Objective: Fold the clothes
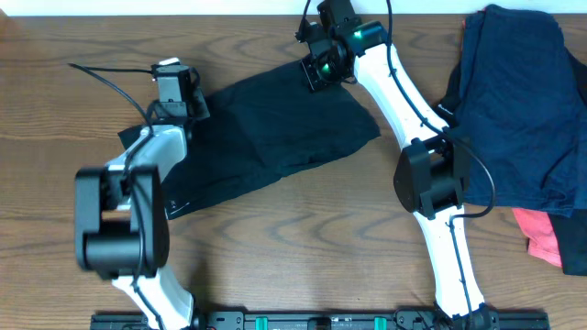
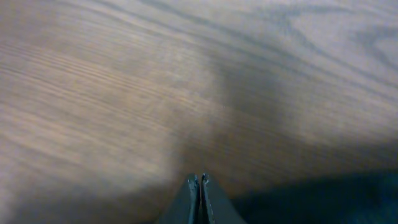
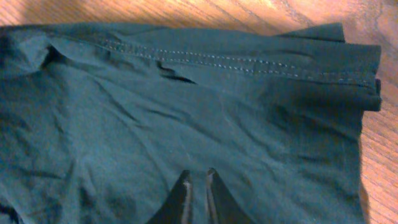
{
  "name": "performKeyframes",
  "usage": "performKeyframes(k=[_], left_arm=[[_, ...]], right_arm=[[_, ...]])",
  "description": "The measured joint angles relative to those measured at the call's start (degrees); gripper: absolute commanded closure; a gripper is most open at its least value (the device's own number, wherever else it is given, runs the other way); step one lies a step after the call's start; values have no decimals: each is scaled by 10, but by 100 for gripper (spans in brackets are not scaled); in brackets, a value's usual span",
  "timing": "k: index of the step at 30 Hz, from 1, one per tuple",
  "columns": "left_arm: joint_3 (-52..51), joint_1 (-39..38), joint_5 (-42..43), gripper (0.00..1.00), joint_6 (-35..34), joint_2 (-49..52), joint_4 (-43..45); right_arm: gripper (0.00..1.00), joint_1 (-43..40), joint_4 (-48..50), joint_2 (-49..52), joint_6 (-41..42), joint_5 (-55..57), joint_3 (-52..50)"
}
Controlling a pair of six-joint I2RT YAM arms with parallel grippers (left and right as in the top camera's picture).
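The black shorts lie spread flat across the middle of the wooden table, slanting from lower left to upper right. My left gripper is shut and empty, over bare wood just off the shorts' upper left edge. In the left wrist view its tips touch, with dark fabric at the lower right. My right gripper is over the shorts' upper right part. In the right wrist view its jaws are a narrow gap apart above the flat fabric, near a stitched hem, holding nothing.
A pile of navy-blue garments lies at the far right of the table. A coral-pink garment shows below it at the right edge. Bare wood lies left of the left arm.
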Motion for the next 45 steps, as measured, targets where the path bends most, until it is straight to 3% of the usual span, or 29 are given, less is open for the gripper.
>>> performKeyframes(k=[1,4,9,13,18,33,38,45], left_arm=[[0,0,-1,83,4,-24,-30],[2,0,-4,64,8,-113,-115],[9,0,7,56,3,-270,-287],[12,0,27,50,-26,-343,-412],[12,0,37,48,-63,-350,-509],[12,40,32,35,-76,-339,-558],[12,82,30,33,-81,-339,-578],[12,106,30,33,-83,-339,-582]], right_arm=[[80,-2,-4,0,-2,1,0],[64,-12,-26,0,-4,4,0],[47,-52,-107,0,-15,28,0],[44,-89,-135,0,-25,50,0],[44,-118,-127,0,-42,75,-2],[45,-70,-31,0,-68,97,-108],[53,-58,-19,0,-68,103,-133],[99,-55,-29,-1,-40,136,-136]])
